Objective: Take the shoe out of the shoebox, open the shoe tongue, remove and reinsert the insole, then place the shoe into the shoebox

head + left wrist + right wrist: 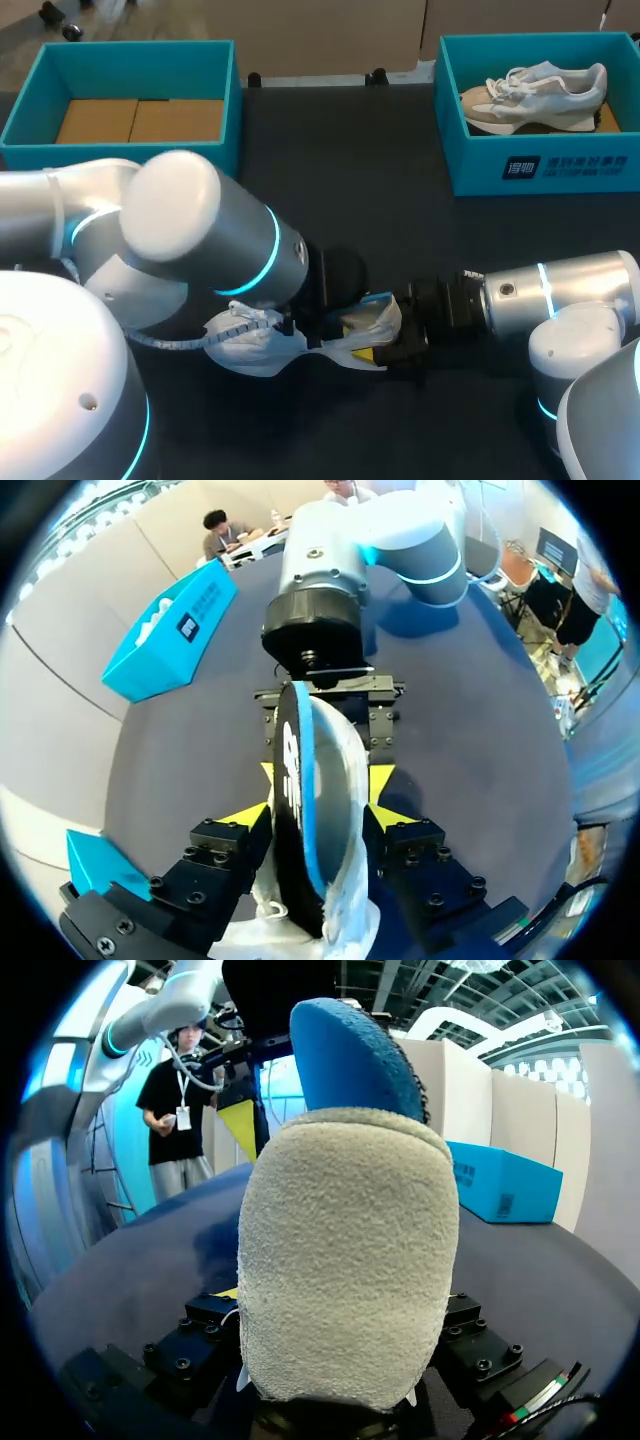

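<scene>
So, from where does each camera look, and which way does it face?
Head view: above, behind, looking down on the table; left arm and right arm show.
Left wrist view: on the left wrist, along the left gripper, partly open at the shoe, toward the right arm.
Right wrist view: opposite, facing the shoe and left arm; right gripper mostly hidden.
All three share the shoe.

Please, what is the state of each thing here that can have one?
left box: open, no shoe
right box: open, holds second shoe
shoe: out of box, held at one end
insole: partly out of shoe
left gripper: partly open at shoe
right gripper: shut on shoe
</scene>
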### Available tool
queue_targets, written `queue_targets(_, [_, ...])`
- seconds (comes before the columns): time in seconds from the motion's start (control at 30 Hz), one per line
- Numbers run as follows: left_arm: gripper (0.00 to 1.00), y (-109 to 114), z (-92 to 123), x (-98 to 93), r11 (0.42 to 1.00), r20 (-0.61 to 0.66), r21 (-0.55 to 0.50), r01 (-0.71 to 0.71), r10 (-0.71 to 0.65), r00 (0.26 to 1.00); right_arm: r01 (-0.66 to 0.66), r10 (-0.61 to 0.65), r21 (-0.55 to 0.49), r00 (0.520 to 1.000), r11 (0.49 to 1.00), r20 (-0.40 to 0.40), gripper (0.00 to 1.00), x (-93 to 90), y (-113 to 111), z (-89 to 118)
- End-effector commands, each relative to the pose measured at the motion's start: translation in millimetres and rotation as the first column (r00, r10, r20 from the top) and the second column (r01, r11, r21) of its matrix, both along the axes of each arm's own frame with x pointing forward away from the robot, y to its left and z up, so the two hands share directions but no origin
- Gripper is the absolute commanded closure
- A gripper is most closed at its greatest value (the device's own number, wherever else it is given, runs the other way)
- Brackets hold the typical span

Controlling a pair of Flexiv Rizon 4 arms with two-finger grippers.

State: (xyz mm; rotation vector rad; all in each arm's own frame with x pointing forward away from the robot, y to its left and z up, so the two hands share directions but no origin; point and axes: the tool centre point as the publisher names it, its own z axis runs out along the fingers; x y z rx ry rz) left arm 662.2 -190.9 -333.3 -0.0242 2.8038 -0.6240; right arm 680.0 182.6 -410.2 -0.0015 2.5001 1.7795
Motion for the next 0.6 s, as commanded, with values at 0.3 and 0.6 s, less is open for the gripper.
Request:
queue_targets(0.3, [0.52,-5,-7,9.9,0.998,0.023,0.012,-0.064,0.063,0.998,0.001,-0.001,-0.004,1.0,1.0,0.0,1.0,-0.9,1,1])
queue_targets(0.6, [0.71,-4,-19,16.6,0.996,0.012,0.029,-0.087,0.087,0.996,0.001,-0.001,-0.004,1.0,1.0,0.0,1.0,-0.9,1,1])
